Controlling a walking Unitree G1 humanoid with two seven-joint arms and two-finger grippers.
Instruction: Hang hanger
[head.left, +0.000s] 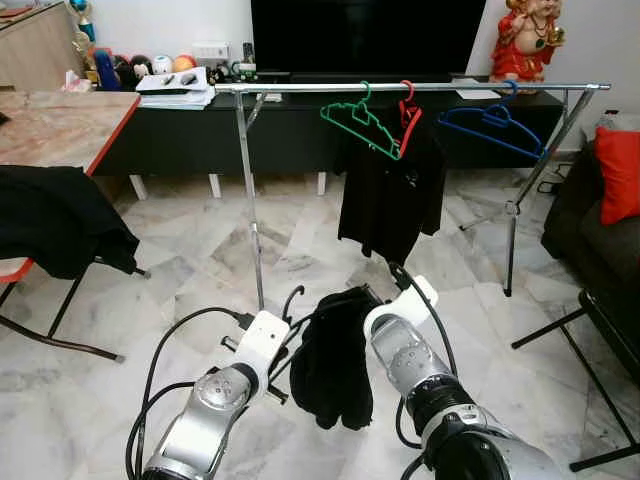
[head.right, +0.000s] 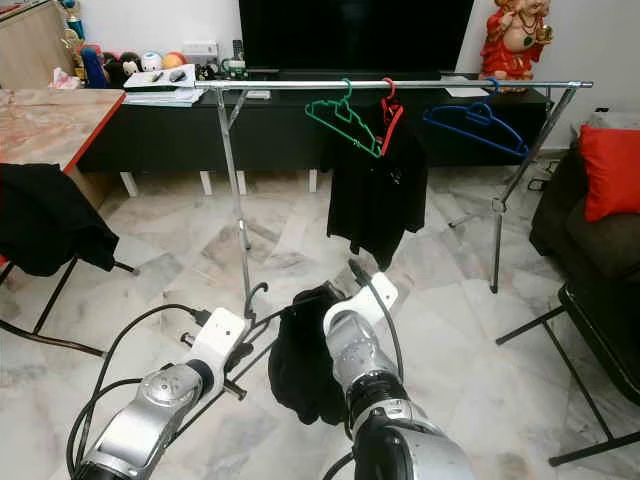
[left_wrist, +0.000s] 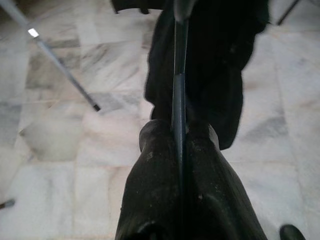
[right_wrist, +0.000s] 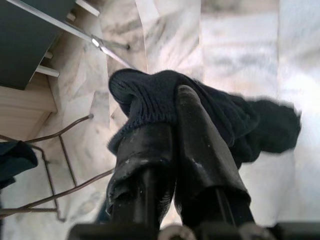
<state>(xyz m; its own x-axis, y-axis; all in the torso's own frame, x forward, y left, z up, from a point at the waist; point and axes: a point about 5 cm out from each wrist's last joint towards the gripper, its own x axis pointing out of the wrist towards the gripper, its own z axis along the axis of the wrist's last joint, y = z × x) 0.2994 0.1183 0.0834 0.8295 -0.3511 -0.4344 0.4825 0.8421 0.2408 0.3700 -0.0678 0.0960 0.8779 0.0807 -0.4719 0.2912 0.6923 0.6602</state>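
The landmark is the horizontal silver clothes rail (head.left: 420, 88) on its thin metal legs, standing on the marble floor ahead of the robot. Below and well short of that rail, both arms carry the task's thing: a thin dark hanger (left_wrist: 178, 95) with a black knitted garment (head.left: 335, 365) draped on it.

The left gripper (left_wrist: 179, 135) has its jaws closed flat on the hanger's slim dark bar, which runs straight out from between them along the fingers' line. The right gripper (right_wrist: 172, 117) has its jaws pinched narrow on a fold of the black knit. A curved dark hook (head.left: 291, 298), probably the hanger's, rises just beyond the left wrist, on the side toward the rail.

So the hanger lies low and near the robot, while the rail sits higher and farther forward. The hanger's long axis appears to run roughly across, between the two grippers, much as the rail does. The left arm is the one holding the hanger itself, so the lift and hook-over most likely falls to it. Already on the rail hang a green plastic hanger (head.left: 358, 122), a red hanger with a black shirt (head.left: 390, 195) and a blue hanger (head.left: 490, 128); the open stretch of rail beside the green one looks the easiest target.
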